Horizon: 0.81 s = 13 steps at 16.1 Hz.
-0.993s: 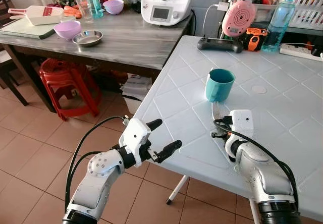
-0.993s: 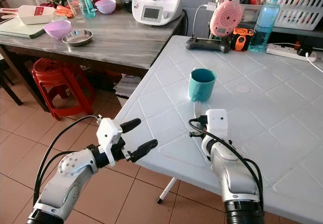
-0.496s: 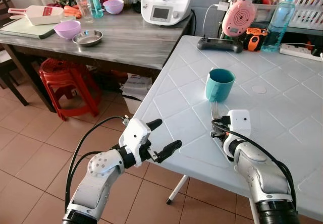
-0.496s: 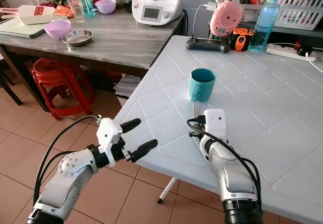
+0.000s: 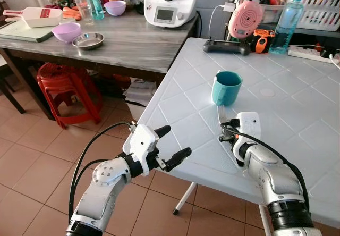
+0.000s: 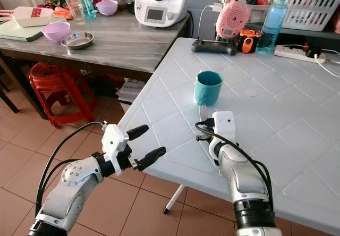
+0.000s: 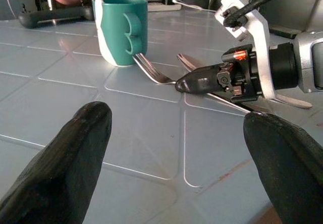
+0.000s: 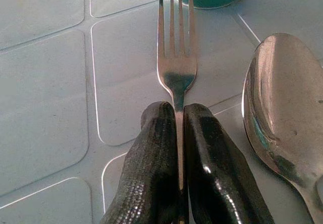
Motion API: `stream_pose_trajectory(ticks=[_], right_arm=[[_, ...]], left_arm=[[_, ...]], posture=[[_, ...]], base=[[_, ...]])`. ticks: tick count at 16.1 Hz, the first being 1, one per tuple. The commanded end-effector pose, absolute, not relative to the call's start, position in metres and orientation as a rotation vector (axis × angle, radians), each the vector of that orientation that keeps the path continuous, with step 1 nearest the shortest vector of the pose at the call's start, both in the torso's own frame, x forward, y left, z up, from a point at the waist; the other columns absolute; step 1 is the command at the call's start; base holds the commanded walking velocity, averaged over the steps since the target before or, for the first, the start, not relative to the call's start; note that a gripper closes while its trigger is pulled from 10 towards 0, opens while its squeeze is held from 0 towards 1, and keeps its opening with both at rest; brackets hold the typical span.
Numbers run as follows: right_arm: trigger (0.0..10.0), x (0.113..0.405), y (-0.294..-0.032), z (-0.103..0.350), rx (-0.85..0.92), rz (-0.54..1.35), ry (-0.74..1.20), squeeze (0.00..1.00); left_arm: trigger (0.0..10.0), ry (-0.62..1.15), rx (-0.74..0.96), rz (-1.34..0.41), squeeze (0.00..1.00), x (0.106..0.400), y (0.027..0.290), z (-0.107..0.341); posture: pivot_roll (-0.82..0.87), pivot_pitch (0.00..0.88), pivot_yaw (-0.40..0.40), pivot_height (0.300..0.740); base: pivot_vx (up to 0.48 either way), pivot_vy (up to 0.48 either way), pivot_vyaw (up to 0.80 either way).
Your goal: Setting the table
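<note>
The right end effector (image 8: 179, 148) grips a shiny steel fork (image 8: 176, 57), tines touching the glossy teal mug (image 7: 121, 30). A polished spoon (image 8: 280, 108) lies just beside the mug on the white tiled bench (image 5: 186, 95). The left end effector (image 5: 172, 145), well apart from the mug, is spread and empty.

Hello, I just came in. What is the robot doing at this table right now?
The robot is setting the white table. Its right gripper is shut on the handle of a fork, held low over the table with the tines pointing at a teal mug. A spoon lies beside the fork. The left gripper is open and empty, its fingers over the table near the edge.
</note>
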State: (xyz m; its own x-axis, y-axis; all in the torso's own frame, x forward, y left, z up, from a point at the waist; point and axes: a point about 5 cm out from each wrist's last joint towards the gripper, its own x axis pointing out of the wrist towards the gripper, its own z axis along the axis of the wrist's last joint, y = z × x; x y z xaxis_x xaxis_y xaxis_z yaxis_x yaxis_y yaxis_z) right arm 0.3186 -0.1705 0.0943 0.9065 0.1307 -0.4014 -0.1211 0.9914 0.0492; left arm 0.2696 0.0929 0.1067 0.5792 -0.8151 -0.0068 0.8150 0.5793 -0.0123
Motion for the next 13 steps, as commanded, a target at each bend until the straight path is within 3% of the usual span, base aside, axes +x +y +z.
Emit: stream_pose_trajectory(ticks=[1, 9, 13], right_arm=[[0.0, 0.313, -0.174, 0.075, 0.039, 0.11, 0.518, 0.0], [0.0, 0.307, -0.172, 0.068, 0.143, 0.083, 0.535, 0.0], [0.0, 0.309, -0.165, 0.093, 0.168, 0.075, 0.381, 0.0]], left_arm=[[10.0, 0.009, -0.003, -0.957, 0.0, 0.27, 0.096, 0.109], [10.0, 0.01, -0.001, -0.973, 0.0, 0.269, 0.094, 0.11], [10.0, 0.0, -0.034, -0.905, 0.0, 0.277, 0.099, 0.112]], posture=[[-0.01, 0.064, 0.057, 0.74], [-0.02, 0.059, 0.059, 0.74], [-0.02, 0.054, 0.057, 0.74]], base=[[0.0, 0.0, 0.0], [0.0, 0.0, 0.0], [0.0, 0.0, 0.0]])
